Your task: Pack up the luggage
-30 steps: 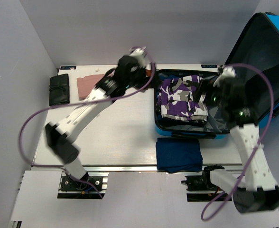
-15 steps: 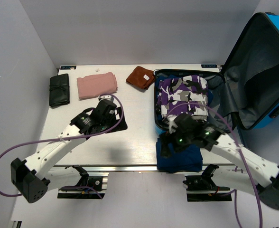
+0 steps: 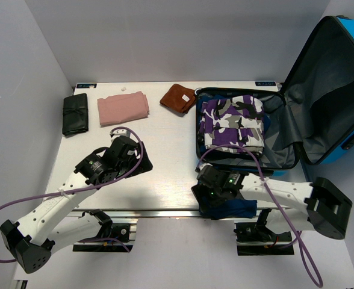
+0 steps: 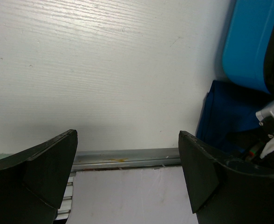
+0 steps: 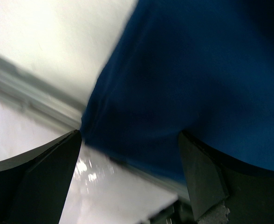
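Jaws wide and empty, the right gripper [image 5: 130,139] is down at table level with a folded navy-blue cloth [image 3: 237,208] between its open fingers. The open bright-blue hard-shell suitcase [image 3: 330,84] lies just beyond. The likely next move is to pinch the fold. The left gripper [image 4: 127,135], equally wide, holds nothing.

Right hand [image 5: 130,177] hides part of navy cloth [image 3: 240,209]; luggage [image 3: 321,90] lid cropped at right edge; right wrist view blurred.
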Motion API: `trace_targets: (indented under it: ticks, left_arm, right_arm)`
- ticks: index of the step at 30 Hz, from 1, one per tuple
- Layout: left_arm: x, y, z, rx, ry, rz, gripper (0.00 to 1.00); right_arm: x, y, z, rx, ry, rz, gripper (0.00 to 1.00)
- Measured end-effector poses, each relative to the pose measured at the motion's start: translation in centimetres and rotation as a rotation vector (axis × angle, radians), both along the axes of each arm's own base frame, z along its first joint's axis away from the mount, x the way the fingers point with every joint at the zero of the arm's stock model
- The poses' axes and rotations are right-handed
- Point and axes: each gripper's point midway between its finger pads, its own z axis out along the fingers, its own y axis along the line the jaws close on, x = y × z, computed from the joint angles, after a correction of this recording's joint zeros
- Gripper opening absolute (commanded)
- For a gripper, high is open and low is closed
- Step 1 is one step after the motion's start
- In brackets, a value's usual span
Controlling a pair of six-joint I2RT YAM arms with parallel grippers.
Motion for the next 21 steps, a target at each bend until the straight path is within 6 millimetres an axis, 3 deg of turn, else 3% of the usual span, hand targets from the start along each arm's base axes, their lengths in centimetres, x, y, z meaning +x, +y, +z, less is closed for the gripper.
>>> trace_targets:
  ticks: [4, 6, 11, 16, 21]
  left_arm:
    - [-0.6, 0.5, 0.1, 0.003, 0.005, 0.006, 0.98]
    - [-1.0, 0.9, 0.1, 0.007, 0.009, 0.012, 0.98]
    - [-2.0, 2.6, 0.8, 0.006, -0.007, 0.056, 0.98]
    - [-3.0, 4.6, 1.4, 0.006, -0.034, 0.128, 0.98]
    - [-3.2, 5.6, 0.5, 0.049, -0.014, 0.169, 0.98]
  right_arm:
    - [1.5, 2.5, -0.6, 0.038, -0.055, 0.038, 0.89]
    - [2.4, 4.6, -0.5, 0.076, -0.073, 0.069, 0.89]
    - [4.1, 12.5, 0.2, 0.216, -0.096, 0.197, 0.89]
    - [4.1, 20.0, 0.8, 0.338, -0.101, 0.346, 0.89]
    - [3.7, 23.0, 1.4, 0.362, -0.118, 0.445, 0.89]
